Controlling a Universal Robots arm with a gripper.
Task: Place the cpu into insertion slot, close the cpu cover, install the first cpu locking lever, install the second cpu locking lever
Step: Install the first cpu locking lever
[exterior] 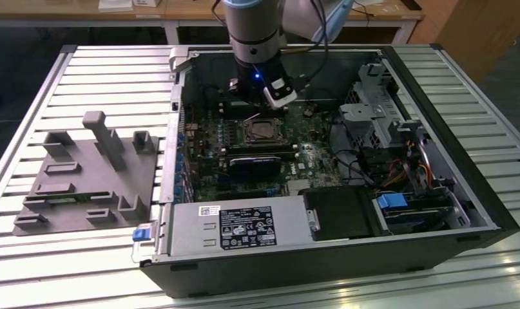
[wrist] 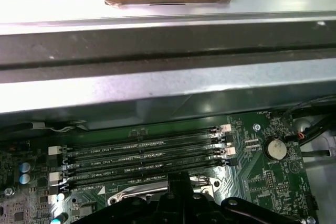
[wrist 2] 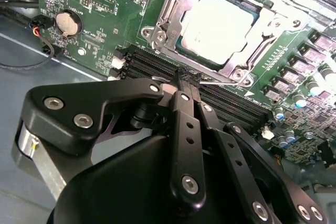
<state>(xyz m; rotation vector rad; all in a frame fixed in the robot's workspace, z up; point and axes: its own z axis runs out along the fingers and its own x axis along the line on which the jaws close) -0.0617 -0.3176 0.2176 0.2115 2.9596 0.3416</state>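
Gripper [wrist 2: 188,77] low over the motherboard [wrist 2: 94,3], fingers drawn together with no gap, beside the insertion slot [exterior: 261,131].
The cpu [wrist 2: 218,22] sits in that slot, upper centre of the exterior view, with the cpu cover [wrist 2: 169,11] flat over it. The gripper's tips meet a thin locking lever [wrist 2: 226,83]; whether they pinch it is unclear. Memory slots [wrist: 142,153] lie just beside, the case wall [wrist: 157,82] rises past them, and cables [exterior: 354,164] crowd the exterior view's right.

No wording can be made out with certainty. A black label [exterior: 247,226] crowded with white print and symbols covers the middle of the power supply's [exterior: 187,233] top face. A small white label [exterior: 210,209] sits at that face's far edge. In the first wrist view, tiny white lettering [wrist: 102,151] runs along the memory slots [wrist: 152,148]. A white triangle mark [wrist: 101,189] sits on the green circuit board [wrist: 257,177] just beside them.
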